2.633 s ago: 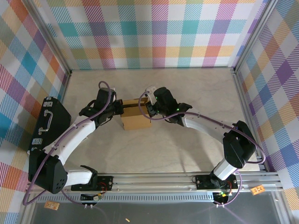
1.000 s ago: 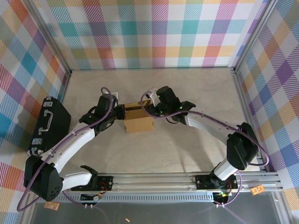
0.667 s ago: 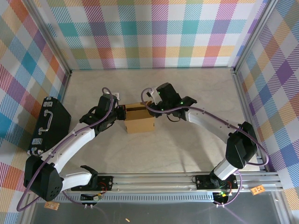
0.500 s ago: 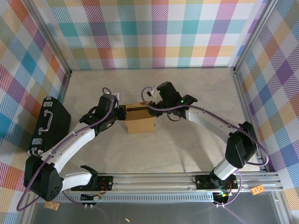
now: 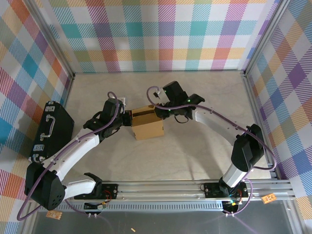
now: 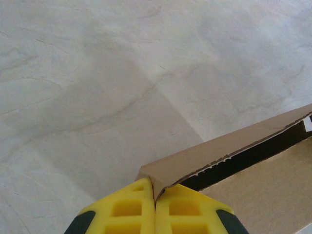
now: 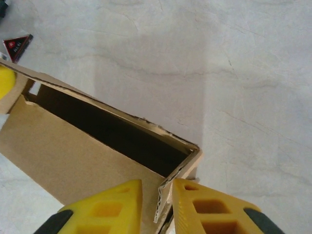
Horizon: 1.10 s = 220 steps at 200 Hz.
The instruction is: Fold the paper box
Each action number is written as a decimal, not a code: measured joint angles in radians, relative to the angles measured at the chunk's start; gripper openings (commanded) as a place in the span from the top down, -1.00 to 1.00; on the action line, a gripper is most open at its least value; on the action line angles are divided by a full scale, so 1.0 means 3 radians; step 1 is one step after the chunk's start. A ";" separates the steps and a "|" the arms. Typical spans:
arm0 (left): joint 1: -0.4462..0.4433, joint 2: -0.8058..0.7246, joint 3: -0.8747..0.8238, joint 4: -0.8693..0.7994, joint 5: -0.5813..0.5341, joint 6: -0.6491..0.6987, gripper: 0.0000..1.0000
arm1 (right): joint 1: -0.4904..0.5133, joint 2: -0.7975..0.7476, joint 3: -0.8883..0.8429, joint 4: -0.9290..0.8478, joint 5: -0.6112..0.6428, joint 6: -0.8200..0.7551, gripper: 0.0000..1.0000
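Left hand point(image 6: 155, 207): clenched, its two yellow pads pressed flat together, with the thin edge of a cardboard corner pinched in the seam between them.
Left hand's hold: the paper box point(image 5: 147, 126), caught at the point where two of its upright walls meet.
Left hand's place: at the box's far left corner, reaching in from the box's left side.
Right hand point(image 7: 157, 207): its yellow fingers stand a little apart and straddle a wall end, one inside the box and one outside it.
Right hand's grip: the outer finger lies against the cardboard, while a dark sliver shows between the wall and the inner finger. I cannot tell whether the wall is truly squeezed.
Right hand's place: at the box's far right corner, coming in from the right and slightly beyond the box.
Box between the hands: it spans the gap from one hand to the other, with its far wall running from corner to corner.
Box's shape: brown corrugated walls stand up around a dark open slot along the far side, and a broad flat panel lies on the near side of that slot.
Box's place: resting on the pale marbled desk point(image 5: 195, 156), near its middle.
Left of the box: a black hard case point(image 5: 51, 129) with a handle, well apart from the box, at the desk's left edge.
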 measured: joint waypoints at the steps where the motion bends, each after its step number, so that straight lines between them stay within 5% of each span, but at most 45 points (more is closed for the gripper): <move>1: 0.0000 0.0000 0.0000 0.0000 0.0000 0.0000 1.00 | 0.0000 0.0000 0.0001 -0.0001 0.0001 -0.0005 0.72; 30: -0.0011 -0.0001 0.0000 -0.0001 -0.0001 0.0011 1.00 | -0.0017 0.0001 0.0006 -0.0034 0.0088 -0.0085 0.86; 157: -0.0058 -0.0006 0.0000 -0.0004 -0.0022 0.0071 1.00 | -0.0022 0.0001 -0.0037 -0.0025 0.0132 -0.0256 0.92; 220: -0.0148 -0.0018 -0.0001 -0.0017 -0.0167 0.0071 1.00 | -0.0041 -0.0156 -0.0425 0.0429 0.0069 -0.0175 0.95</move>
